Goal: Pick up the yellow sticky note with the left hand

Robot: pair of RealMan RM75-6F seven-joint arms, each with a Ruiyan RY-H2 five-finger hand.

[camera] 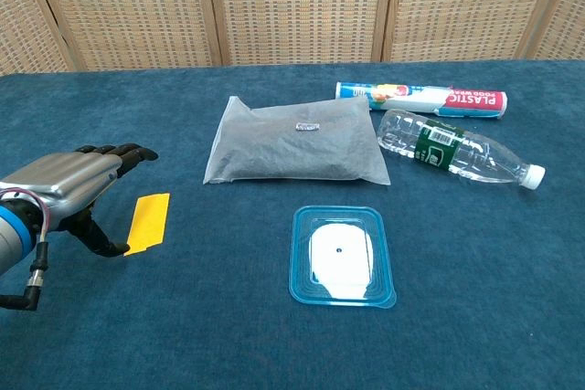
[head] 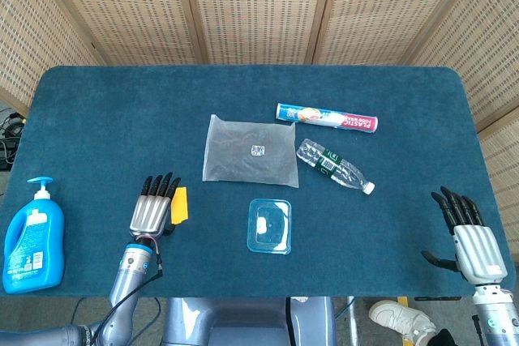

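Observation:
The yellow sticky note [head: 179,204] [camera: 150,222] lies flat on the blue table, left of the middle. My left hand [head: 152,211] [camera: 77,187] hovers just to its left with fingers stretched forward and apart, holding nothing; its thumb reaches down toward the note's near left corner. Whether the thumb touches the note is unclear. My right hand [head: 468,235] stays at the table's near right corner, fingers spread and empty; the chest view does not show it.
A grey plastic pouch [head: 250,151] lies behind the note. A blue-rimmed lid [head: 269,226] sits to the note's right. A water bottle [head: 334,167] and a plastic-wrap roll [head: 326,117] lie further right. A blue pump bottle [head: 32,238] stands at the near left edge.

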